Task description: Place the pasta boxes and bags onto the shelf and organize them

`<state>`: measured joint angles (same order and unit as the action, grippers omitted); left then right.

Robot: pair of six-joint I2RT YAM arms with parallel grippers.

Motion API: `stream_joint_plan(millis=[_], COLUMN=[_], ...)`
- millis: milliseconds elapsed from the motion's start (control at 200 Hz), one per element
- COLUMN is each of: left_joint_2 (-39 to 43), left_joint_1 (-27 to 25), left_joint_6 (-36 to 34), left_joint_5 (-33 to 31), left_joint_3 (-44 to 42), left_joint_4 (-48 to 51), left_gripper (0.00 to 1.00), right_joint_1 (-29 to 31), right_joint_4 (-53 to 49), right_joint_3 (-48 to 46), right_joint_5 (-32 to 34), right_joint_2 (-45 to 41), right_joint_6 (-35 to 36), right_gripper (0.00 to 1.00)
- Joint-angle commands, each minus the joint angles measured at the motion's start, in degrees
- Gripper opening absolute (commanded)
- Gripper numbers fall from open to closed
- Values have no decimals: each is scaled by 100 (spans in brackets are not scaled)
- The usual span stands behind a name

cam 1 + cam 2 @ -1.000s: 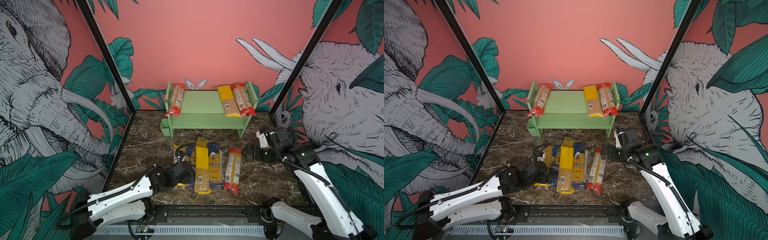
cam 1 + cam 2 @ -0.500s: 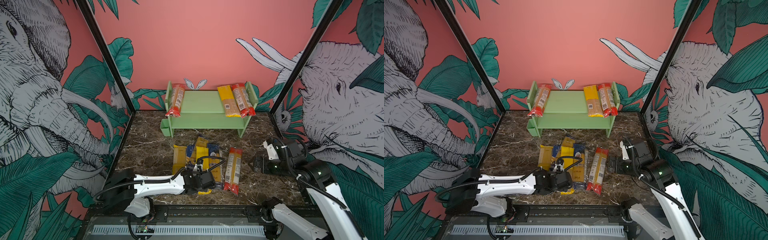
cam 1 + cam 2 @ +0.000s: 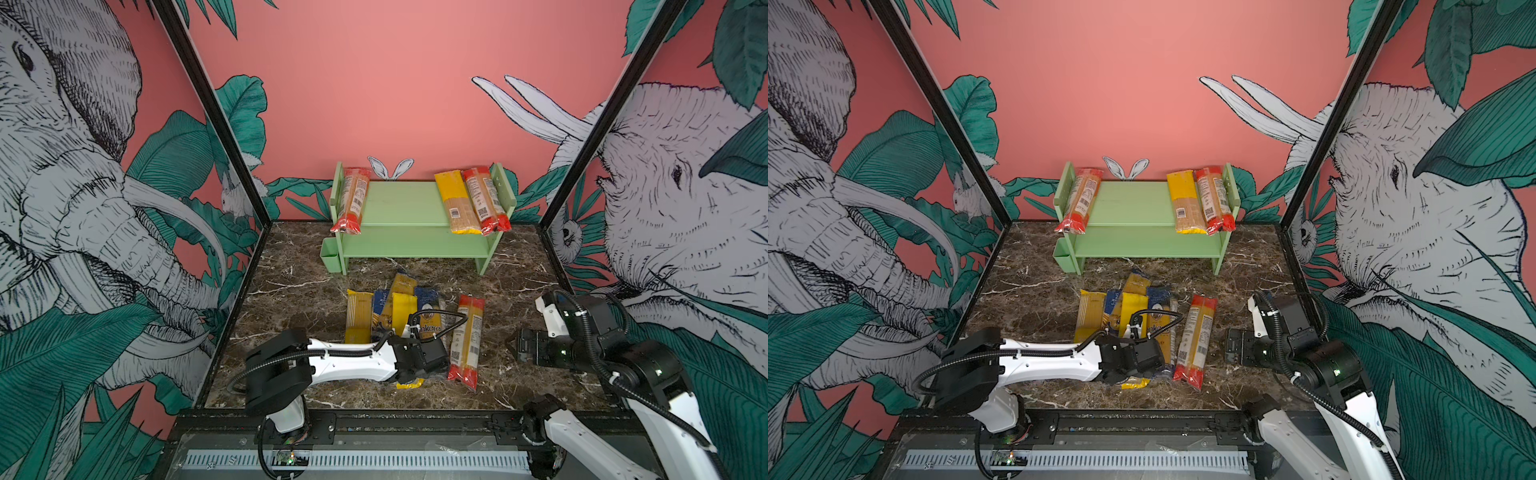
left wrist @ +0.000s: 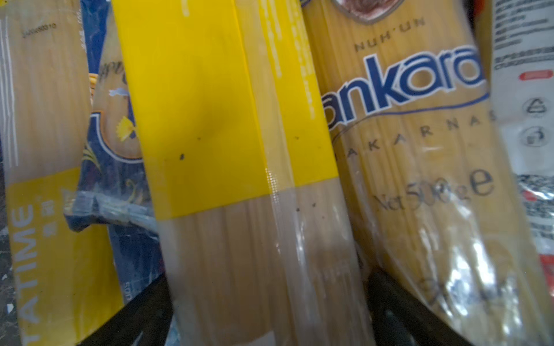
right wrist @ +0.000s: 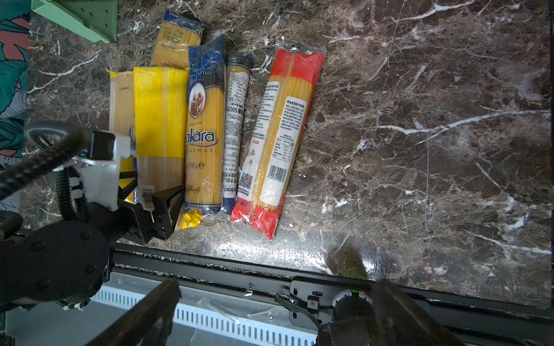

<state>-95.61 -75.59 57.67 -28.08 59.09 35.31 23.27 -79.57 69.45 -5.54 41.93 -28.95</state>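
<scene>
The left gripper (image 5: 159, 184) is reaching low over the pile (image 3: 395, 316) near the middle of the tabletop's (image 3: 299, 266) front edge. Its jaws are standing wide apart around the clear end of the yellow packet (image 5: 160, 110), with nothing clamped yet. The right gripper (image 3: 521, 347) is hanging near the right edge, jaws spread and empty. The shelf (image 3: 399, 203) is sitting at the back edge, carrying three shelved packets (image 3: 351, 199) on its top board.

One finger is sitting tight against the Ankara packet (image 5: 205, 134), so a closing squeeze is likely catching that packet's film too and dragging it along. The jaws are bracketing the yellow packet close to one end, so a lift from there is probably letting the long far end droop, swing or slip out. The packet is also lying partly on its neighbours, and pulling it up is risking scattering them. The arm's cable (image 3: 440, 316) is looping over the pile and may snag. On arrival, a drooping packet is apt to knock the shelved packets overhanging the board.
</scene>
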Motion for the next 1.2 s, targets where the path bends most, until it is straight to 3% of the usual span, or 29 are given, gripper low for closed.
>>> stream_joint_plan(millis=[0,215,290,475,500,580,665,875,1195], left_joint_2=[-299,-376,-330,-73,-27,132,340,1131,2224], left_joint_1=[-9,-2,-1,-4,-2,-7,-2,-7,201], left_joint_6=[339,764,846,871,849,792,722,407,-334], left_joint_5=[59,118,116,22,7,-48,-96,-302,-148], left_joint_3=[231,56,-2,31,35,63,80,-85,-501], left_joint_4=[381,524,591,875,900,1062,1271,1413,723], left_gripper=[99,99,93,50,38,16,0,0,0], right_joint_1=[20,19,20,20,20,20,20,19,20], right_joint_4=[-180,-217,-182,-143,-138,-113,-66,137,420], right_joint_3=[6,112,113,148,148,143,121,26,22], right_joint_5=[106,172,134,80,74,62,21,-80,-168], right_joint_2=[-10,86,130,210,210,227,228,236,382], right_joint_6=[173,405,447,516,518,514,477,324,135], right_gripper=[99,99,99,99,99,99,99,99,99])
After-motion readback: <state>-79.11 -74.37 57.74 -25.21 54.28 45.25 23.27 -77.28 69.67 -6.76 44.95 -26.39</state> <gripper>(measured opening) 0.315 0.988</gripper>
